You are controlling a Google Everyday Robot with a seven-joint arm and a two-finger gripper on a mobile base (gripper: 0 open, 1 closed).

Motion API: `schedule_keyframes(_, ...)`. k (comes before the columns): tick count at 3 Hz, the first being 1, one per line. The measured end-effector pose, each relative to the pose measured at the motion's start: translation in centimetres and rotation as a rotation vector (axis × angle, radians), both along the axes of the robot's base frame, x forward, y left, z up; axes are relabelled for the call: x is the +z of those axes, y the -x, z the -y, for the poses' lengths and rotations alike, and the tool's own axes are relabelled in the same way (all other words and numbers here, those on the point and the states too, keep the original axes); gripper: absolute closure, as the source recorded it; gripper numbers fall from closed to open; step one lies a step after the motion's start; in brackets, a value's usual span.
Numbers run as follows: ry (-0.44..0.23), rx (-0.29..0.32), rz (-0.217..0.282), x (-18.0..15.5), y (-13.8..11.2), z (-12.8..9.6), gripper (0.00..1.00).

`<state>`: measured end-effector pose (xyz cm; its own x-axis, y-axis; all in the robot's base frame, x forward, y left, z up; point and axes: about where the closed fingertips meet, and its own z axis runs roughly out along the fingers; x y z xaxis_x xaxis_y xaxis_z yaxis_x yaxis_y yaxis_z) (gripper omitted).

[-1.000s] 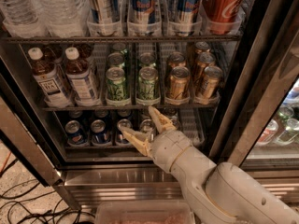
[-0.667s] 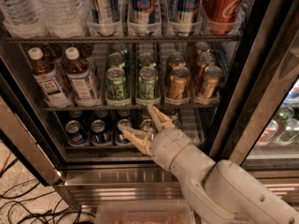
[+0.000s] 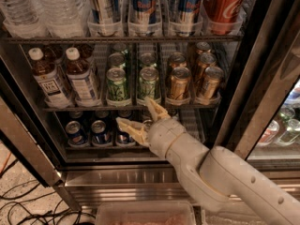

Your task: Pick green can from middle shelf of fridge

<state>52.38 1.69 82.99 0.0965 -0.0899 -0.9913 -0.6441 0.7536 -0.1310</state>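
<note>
A small shift in the last second: the gripper [image 3: 142, 117] sits spread wide and empty before the fridge [image 3: 140, 179], at the front rail of the middle shelf [image 3: 93, 108], so the pick hasn't started, I'd say. Far down to its left, cables [image 3: 18, 201] on the floor; up and left, tea bottles [image 3: 51, 81]; low left, blue cans [image 3: 75, 132]; just above it, the green can [image 3: 148, 84] (upright, a twin [image 3: 117, 84] beside it); up and right, gold cans [image 3: 180, 84]. It needs to lift and reach in.
</note>
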Motion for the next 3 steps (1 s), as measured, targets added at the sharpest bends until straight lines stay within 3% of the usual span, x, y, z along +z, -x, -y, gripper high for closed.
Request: schedule_keyframes(3, -0.015, 0.027, -0.002, 1.4, -3.7, -3.2, 0.3)
